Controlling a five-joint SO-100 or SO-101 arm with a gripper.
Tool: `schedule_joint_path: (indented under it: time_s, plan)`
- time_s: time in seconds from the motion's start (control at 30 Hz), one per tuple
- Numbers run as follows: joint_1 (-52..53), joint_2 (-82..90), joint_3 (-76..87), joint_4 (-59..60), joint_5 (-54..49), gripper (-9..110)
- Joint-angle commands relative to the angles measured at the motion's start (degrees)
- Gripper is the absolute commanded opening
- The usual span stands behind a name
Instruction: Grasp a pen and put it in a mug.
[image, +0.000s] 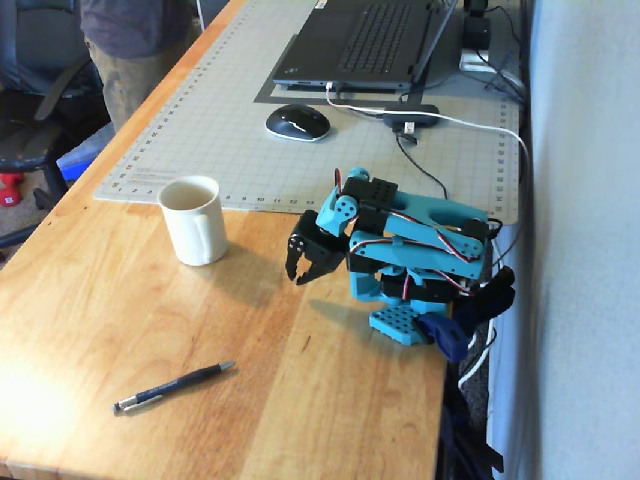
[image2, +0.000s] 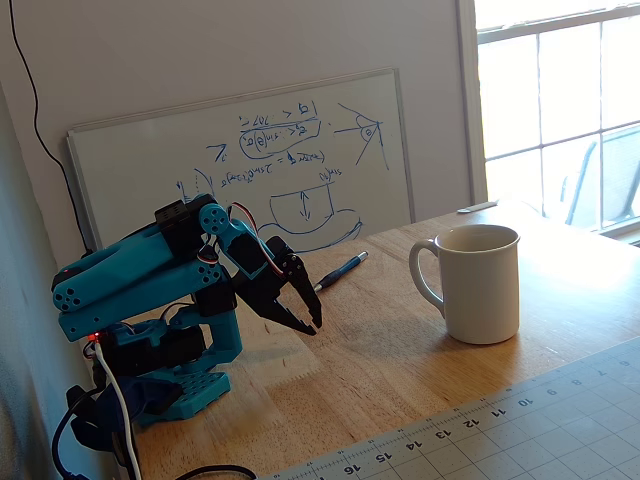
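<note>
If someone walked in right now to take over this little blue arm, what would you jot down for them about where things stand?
Tool: folded down close to the arm's base, tips just above the table, holding nothing. Its jaws look slightly apart in both fixed views.
Pen: lying flat on the bare wooden table, well away from the tool, untouched.
Mug: upright near the edge of the cutting mat, and nothing sticks out above its rim.
Done: nothing yet.
Left: reach to the pen, grip it, carry it over, drop it in the mug.
</note>
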Motion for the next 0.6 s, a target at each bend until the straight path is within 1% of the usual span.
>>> schedule_joint_path:
  time_s: [0.0, 0.57]
  plan:
    - [-0.35, 1.49, -0.26, -0.62, 0.09, 2]
    - [-0.18, 0.62, -0.88, -0.7, 0.26, 2]
